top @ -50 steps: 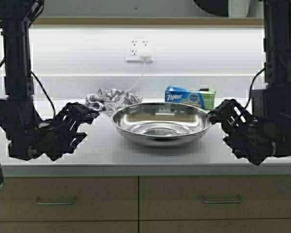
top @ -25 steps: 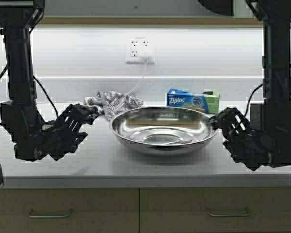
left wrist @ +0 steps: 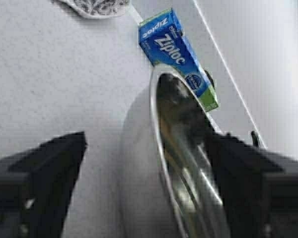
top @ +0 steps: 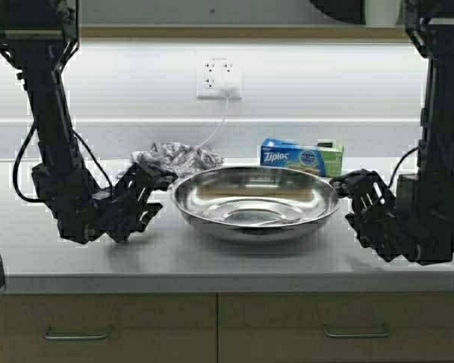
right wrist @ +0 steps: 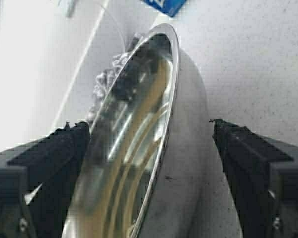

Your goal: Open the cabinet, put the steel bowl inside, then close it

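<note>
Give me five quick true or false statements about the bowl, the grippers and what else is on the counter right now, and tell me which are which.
1. The steel bowl sits upright on the counter. True.
2. The left gripper is shut on the bowl's rim. False: both wrist views show open fingers straddling the rim, one on each side of it.
3. A blue Ziploc box lies behind the bowl, toward the wall. True.
4. The bowl holds a crumpled cloth. False: the bowl is empty; the cloth lies on the counter behind its left side.
5. The right gripper is at the bowl's right edge. True.
</note>
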Available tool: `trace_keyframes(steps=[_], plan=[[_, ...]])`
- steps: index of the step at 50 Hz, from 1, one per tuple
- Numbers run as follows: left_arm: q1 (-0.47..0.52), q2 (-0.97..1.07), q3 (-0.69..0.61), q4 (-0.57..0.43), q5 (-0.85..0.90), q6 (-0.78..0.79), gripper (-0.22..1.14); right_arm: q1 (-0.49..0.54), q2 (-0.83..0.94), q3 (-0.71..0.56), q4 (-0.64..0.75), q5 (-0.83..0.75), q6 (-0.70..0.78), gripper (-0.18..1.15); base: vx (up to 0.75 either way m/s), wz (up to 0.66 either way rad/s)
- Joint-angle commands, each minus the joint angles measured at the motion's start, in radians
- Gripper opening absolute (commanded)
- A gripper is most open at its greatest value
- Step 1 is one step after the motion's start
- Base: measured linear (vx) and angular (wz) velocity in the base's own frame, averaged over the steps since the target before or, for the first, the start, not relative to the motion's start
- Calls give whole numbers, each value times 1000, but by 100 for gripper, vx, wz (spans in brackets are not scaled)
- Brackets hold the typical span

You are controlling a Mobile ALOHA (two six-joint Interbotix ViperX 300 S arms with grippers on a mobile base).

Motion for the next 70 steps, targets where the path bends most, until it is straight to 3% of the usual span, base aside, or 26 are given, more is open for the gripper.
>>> trace_keyframes(steps=[1, 23, 30, 35, 43, 46, 48, 55, 70], plan=[[2, -26, -8, 6, -2, -2, 101, -5, -17, -8, -12, -3, 2, 104, 0, 0], [2, -29, -29, 75, 2, -17, 100, -5, 6, -67, -25, -3, 78, 104, 0, 0], [2, -37, -31, 77, 38, -43, 89, -5, 18, -69, -25, -3, 97, 98, 0, 0], [2, -37, -38, 77, 55, -55, 64, -6, 23, -69, -25, -5, 118, 79, 0, 0], [2, -41, -21, 60, 64, -63, 5, -5, 28, -78, -25, -6, 160, 21, 0, 0], [2, -44, -6, 40, 63, -61, -6, -5, 29, -77, -26, -9, 163, 3, 0, 0], [2, -48, 6, 25, 63, -60, -5, -5, 29, -75, -26, -15, 170, -2, 0, 0], [2, -67, 54, -23, 57, -52, 4, -5, 26, -71, -28, -29, 179, 7, 0, 0], [2, -166, 187, -77, 54, 38, 2, -5, -29, -6, -109, -61, 199, 6, 0, 0]])
